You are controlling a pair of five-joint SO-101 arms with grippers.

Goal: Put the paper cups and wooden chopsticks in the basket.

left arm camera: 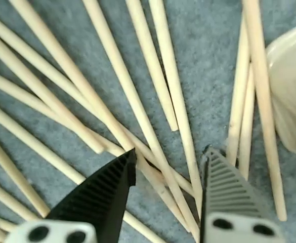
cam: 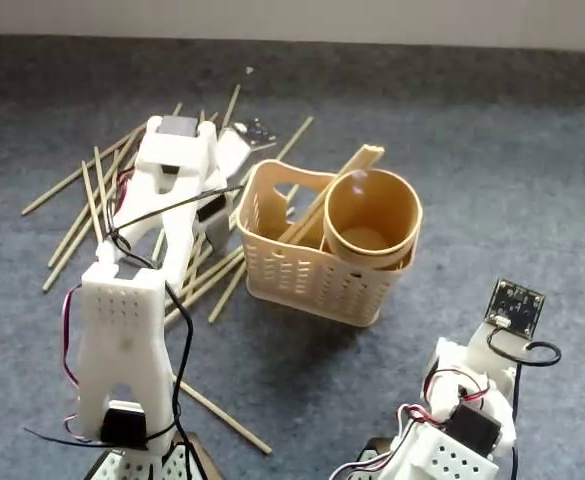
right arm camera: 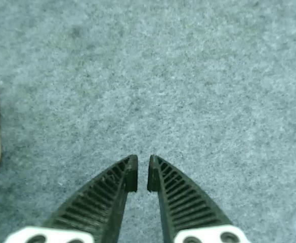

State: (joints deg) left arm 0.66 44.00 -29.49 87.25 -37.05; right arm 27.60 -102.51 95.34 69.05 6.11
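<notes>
Over scattered chopsticks (left arm camera: 137,111) the left claw (left arm camera: 169,154) gapes; right claw (right arm camera: 142,171) clenched above carpet (right arm camera: 188,76).

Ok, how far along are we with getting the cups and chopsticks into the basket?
Done: the paper cups sit nested in the basket, with a few chopsticks leaning beside them. In hand: the left gripper is open just above the loose chopsticks, gripping none yet. Left: that whole scattered pile on the carpet. The right gripper is shut over bare carpet.
</notes>
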